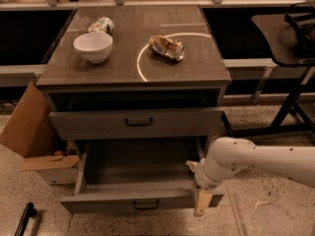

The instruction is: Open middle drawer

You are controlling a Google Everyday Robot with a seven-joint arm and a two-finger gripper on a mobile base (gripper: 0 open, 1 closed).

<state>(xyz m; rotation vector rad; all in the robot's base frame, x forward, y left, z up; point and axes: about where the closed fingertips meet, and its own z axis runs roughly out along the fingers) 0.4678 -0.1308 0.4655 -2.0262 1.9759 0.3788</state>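
The middle drawer is the wide grey one pulled far out at the bottom of the cabinet. Its inside is bare and its small dark bar handle faces the front. Above it, another drawer with a dark handle stands slightly out under the tabletop. My gripper, at the end of the white arm coming from the right, sits at the open drawer's right front corner. The drawer below is hidden.
On the cabinet top are a white bowl, a crushed can and a tipped can. A cardboard box stands against the cabinet's left side. A dark stand is at the right, and a black object lies on the floor.
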